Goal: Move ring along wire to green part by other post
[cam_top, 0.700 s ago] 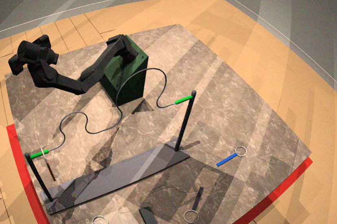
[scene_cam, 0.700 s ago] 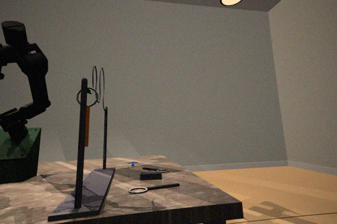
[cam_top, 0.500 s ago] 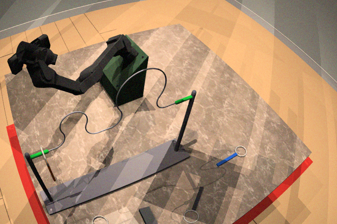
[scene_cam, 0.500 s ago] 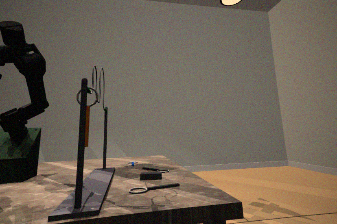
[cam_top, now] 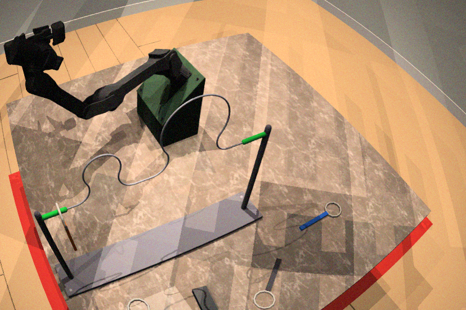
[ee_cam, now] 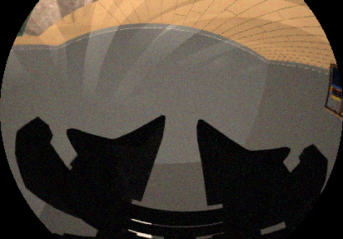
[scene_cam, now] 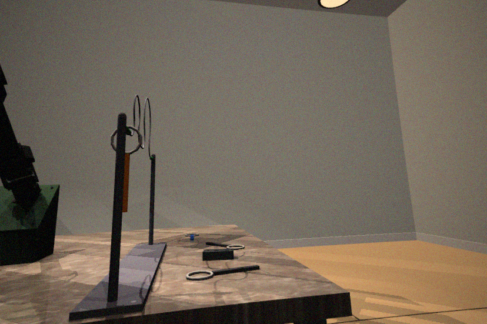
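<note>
Bring your claw [cam_top: 55, 32] [ee_cam: 181, 121], its fingers apart with nothing between them, round to the orange handle [cam_top: 70, 238] [scene_cam: 126, 182] below the ring [cam_top: 59, 212] [scene_cam: 112, 140] on its green sleeve [cam_top: 54, 212] beside the near post [cam_top: 54, 248] [scene_cam: 117, 210], keeping well off the grey wire [cam_top: 120, 170] [scene_cam: 150, 127].

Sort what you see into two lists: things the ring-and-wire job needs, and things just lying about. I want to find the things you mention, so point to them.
Needed:
- ring with orange handle [cam_top: 70, 237] [scene_cam: 126, 182]
- wire [cam_top: 143, 181] [scene_cam: 144, 123]
- two posts
- end effector [ee_cam: 181, 121]

Lying about:
- blue-handled ring [cam_top: 313, 220] [scene_cam: 192, 237]
- two dark-handled rings
- dark block [cam_top: 203, 297] [scene_cam: 217, 254]
</note>
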`<action>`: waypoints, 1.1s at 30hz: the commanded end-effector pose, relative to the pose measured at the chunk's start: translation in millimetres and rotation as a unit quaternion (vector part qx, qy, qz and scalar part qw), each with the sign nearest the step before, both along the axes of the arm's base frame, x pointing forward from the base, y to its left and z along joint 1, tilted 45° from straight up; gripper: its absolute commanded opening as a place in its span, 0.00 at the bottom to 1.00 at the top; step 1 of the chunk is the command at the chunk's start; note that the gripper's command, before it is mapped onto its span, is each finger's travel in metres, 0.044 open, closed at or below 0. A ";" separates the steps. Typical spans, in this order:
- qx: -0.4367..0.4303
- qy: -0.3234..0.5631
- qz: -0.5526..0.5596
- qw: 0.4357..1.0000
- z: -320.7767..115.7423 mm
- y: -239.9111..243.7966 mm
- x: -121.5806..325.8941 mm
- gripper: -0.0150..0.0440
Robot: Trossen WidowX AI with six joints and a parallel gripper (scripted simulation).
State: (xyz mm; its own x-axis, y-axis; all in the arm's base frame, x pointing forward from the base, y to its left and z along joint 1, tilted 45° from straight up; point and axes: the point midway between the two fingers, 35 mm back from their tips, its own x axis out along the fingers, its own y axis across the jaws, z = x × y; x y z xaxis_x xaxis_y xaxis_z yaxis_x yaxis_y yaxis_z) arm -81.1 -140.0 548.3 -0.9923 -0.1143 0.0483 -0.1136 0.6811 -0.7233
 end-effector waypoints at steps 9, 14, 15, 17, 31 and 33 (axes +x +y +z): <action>-0.054 0.000 -0.154 0.987 17.2 86.6 -48.4 0.53; -0.072 0.005 -0.215 0.974 22.0 123.5 -55.4 0.53; -0.075 0.007 -0.227 0.971 22.9 131.0 -56.0 0.53; -0.082 0.010 -0.251 0.964 24.5 145.9 -56.2 0.53; -0.128 0.043 -0.421 0.897 31.7 250.8 -24.1 0.53; -0.135 0.050 -0.448 0.882 32.2 266.1 -13.2 0.53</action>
State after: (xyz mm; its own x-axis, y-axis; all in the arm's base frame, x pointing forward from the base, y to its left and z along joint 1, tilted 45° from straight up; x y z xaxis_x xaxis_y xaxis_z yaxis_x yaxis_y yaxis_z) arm -111.8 96.6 581.1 -0.7322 0.6790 0.0531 0.3017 0.3932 -0.8686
